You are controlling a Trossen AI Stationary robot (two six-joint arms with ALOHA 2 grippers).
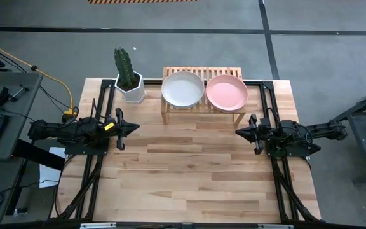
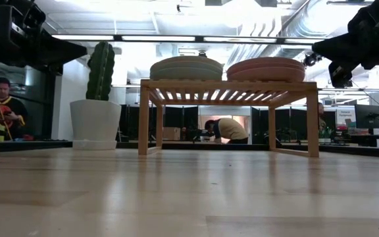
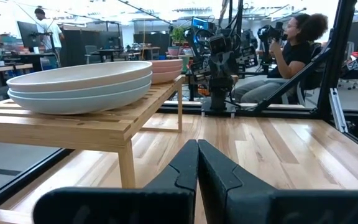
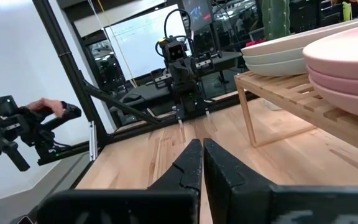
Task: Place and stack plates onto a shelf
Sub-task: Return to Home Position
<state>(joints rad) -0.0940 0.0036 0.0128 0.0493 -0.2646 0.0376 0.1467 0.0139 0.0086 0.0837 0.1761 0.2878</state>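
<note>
The light wood shelf [image 1: 202, 95] stands at the table's far middle on its legs. Two stacks of plates rest on its slatted top: a left stack with a beige plate on top [image 1: 183, 88] [image 3: 79, 84], and a right stack of pink plates [image 1: 227, 92] [image 4: 347, 68]. My left gripper [image 1: 134, 128] is shut and empty at the table's left side, clear of the shelf. My right gripper [image 1: 239, 132] is shut and empty at the table's right side. Both hang above the table in the low view.
A white hexagonal pot with a green cactus [image 1: 128, 79] stands left of the shelf. Bare wood tabletop [image 1: 196, 172] lies between the arms and toward the near edge. People [image 3: 291, 50] sit in the room beyond the table.
</note>
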